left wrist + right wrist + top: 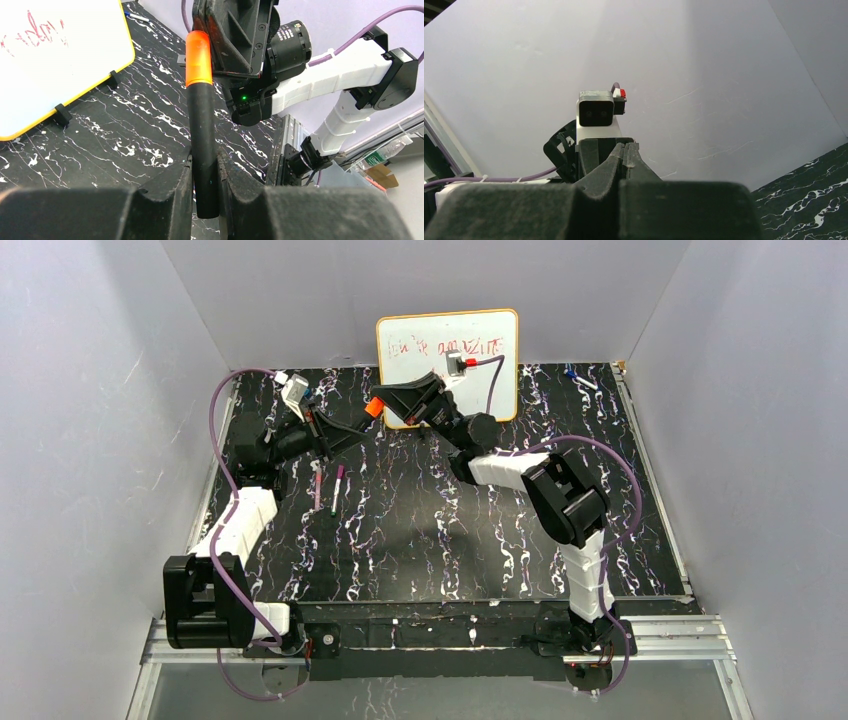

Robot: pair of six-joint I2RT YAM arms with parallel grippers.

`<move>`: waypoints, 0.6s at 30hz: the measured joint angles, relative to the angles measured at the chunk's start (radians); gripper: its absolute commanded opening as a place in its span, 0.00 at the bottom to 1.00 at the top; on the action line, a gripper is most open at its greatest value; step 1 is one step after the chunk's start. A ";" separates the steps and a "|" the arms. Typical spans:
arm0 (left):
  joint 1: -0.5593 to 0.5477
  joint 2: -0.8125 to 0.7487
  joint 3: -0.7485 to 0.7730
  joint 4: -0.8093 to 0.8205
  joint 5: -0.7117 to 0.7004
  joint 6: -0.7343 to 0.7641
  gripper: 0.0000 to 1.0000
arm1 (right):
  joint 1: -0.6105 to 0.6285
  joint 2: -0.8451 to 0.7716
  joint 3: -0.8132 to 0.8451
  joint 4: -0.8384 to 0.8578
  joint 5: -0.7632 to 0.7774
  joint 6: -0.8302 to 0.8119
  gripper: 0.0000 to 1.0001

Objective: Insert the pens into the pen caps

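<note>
My left gripper (205, 160) is shut on the lower barrel of the thick black pen (202, 135), which it holds up off the table. An orange cap (198, 57) sits on the pen's upper end. From above, the left gripper (342, 437) points toward the whiteboard, and the orange cap (373, 407) lies right at the tip of my right gripper (385, 398). The right gripper (626, 147) is shut with nothing visible between its fingers, and its side is against the cap. Two slim pens (318, 488) (337, 489) lie side by side on the table below the left gripper.
A yellow-framed whiteboard (447, 350) with red scribbles stands at the back, just behind both grippers. A blue-tipped pen lies at the back right corner. The black marbled table (450, 530) is walled in by grey panels.
</note>
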 measured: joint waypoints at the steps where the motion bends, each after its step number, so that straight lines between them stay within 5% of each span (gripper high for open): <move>1: 0.000 0.000 0.000 -0.002 0.000 -0.003 0.00 | 0.000 0.000 0.000 0.000 0.000 0.001 0.01; 18: 0.000 -0.019 -0.079 0.029 -0.033 -0.002 0.00 | 0.007 0.003 -0.040 -0.001 0.013 0.003 0.02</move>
